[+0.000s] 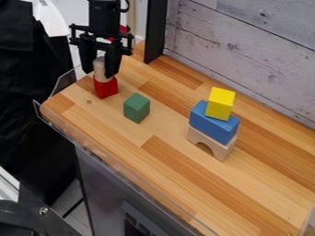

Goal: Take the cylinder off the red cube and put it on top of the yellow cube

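Cylinder (100,69), pale wood, stands upright on the red cube (106,87) at upper left of the worktop (166,152), set within the gripper (98,74), its lower part showing just beneath. Cannot tell if the gripper is clamped on it or loose around it. Arm (104,16) comes in from the top edge, left of centre, and hangs nearly vertical, gripper pointing down at a slight tilt. Count: 1 cylinder; 3 cubes (1 red, 1 yellow (220,103), 1 green (137,108)); 1 blue block (212,122); 1 wooden arch (211,142). Yellow cube tops the blue block, itself on the arch (a neat 3-piece stack).
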`<state>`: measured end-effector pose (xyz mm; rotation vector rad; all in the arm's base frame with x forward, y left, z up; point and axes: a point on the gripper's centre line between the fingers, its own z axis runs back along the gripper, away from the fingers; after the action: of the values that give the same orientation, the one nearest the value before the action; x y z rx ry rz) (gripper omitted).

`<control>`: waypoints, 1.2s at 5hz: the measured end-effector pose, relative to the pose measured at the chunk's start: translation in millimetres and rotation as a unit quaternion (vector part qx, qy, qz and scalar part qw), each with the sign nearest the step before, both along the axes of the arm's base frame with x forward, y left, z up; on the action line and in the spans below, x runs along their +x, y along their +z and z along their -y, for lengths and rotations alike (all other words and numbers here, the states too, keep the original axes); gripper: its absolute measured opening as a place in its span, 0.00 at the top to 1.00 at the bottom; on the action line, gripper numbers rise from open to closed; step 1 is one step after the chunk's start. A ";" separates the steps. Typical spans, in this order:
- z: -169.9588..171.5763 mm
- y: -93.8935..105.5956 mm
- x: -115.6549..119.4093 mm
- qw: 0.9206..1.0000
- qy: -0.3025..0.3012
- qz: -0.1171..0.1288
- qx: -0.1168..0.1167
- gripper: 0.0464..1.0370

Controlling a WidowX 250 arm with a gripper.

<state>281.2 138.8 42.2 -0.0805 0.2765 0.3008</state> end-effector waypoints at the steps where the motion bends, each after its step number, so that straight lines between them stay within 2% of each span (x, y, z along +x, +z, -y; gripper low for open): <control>1: 0.2 0.1 -0.4 1.000 0.004 -0.002 0.001 0.50; 2: 3.8 35.5 -6.6 0.999 0.011 0.030 0.018 0.50; 3: 14.7 83.3 -12.5 0.996 0.006 0.076 0.042 0.50; 4: 36.4 102.2 -15.5 0.996 -0.009 0.072 0.050 0.50; 5: 61.5 103.0 -10.5 0.997 -0.032 0.068 0.035 0.50; 6: 91.4 112.1 -8.0 0.995 -0.054 0.078 0.018 0.50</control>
<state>273.2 47.5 154.3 -0.0521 0.1197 0.1907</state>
